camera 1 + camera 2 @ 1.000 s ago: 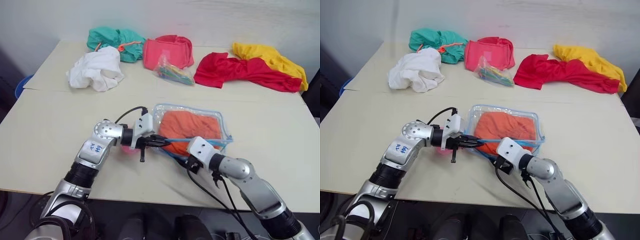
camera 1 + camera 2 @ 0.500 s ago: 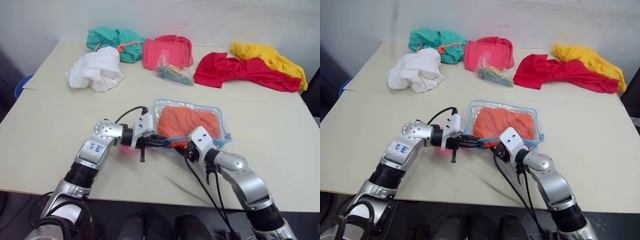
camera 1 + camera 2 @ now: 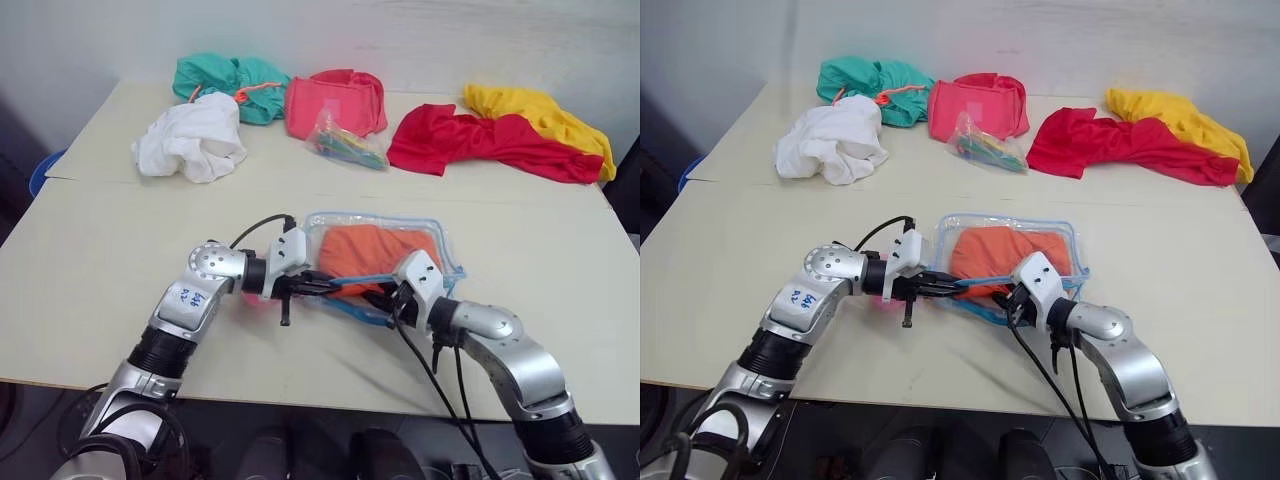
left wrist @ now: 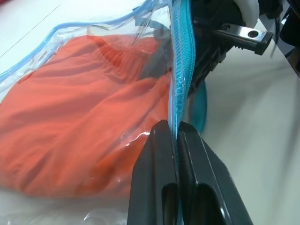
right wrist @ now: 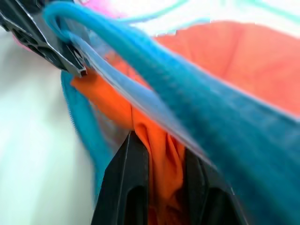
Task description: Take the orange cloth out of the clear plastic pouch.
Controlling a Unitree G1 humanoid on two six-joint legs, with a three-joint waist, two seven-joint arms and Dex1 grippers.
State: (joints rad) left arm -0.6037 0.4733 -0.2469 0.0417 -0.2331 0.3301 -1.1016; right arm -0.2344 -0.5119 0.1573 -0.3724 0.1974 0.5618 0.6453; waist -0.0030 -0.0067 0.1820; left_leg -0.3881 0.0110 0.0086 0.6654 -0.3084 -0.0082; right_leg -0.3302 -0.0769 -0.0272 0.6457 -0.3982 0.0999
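Bright orange soft cloth [image 3: 378, 247] sits bunched inside the clear flat plastic pouch with light-blue zipper trim [image 3: 449, 259], lying mid-front on the pale surface [image 3: 90, 250]. Left gripper [image 4: 176, 136] is pinched tight on the blue zipper edge, holding the mouth up. Right gripper [image 5: 161, 152] has a fold of the orange cloth between its fingers at the mouth, closing on it.

Handling, my read: cloth is light, limp, compressible, so it will stretch and drag rather than lift as one piece. Grab a thick bunched fold near the opening, not a thin edge. Pouch film looks slick and floppy; it needs that anchor on the zipper.

Count: one pouch, one orange cloth, two grippers.
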